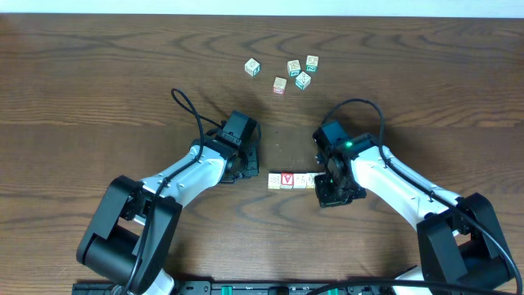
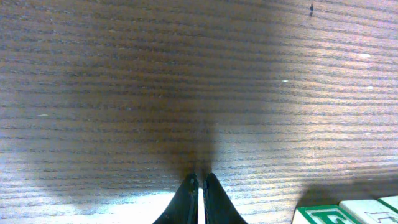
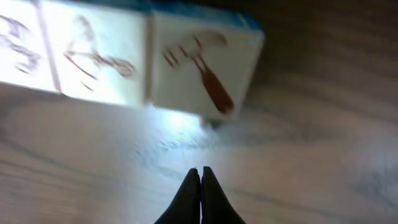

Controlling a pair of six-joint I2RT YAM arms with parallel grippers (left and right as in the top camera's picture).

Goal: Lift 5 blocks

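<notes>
Your target is the row of blocks [image 1: 288, 180], lying end to end on the table [image 1: 98, 82] just below the middle of the overhead frame. The red A block [image 1: 286, 179] sits second from the row's left end. The right end runs under the arm there, so you cannot count all five from above. Leave the loose cubes [image 1: 293, 72] in the upper middle of that frame alone.

The left gripper [image 2: 199, 178] has its jaws pressed together with nothing between them. In its own view the row only peeks in at the lower right corner. The right gripper [image 3: 201, 169] is likewise fully closed and empty. Its tips point at the hammer-print block [image 3: 205, 68] in the upper part of its view, with a strip of bare table between.

These look like light, rigid wooden cubes with smooth faces, so expect no give and little friction. A loose row will probably hold together only under end-to-end squeeze. Press one closed tip squarely on each end face, centred and low. Off-centre pressure would likely buckle the row or pop a middle cube out. Build pressure gently before you raise it, and keep both arms level.
</notes>
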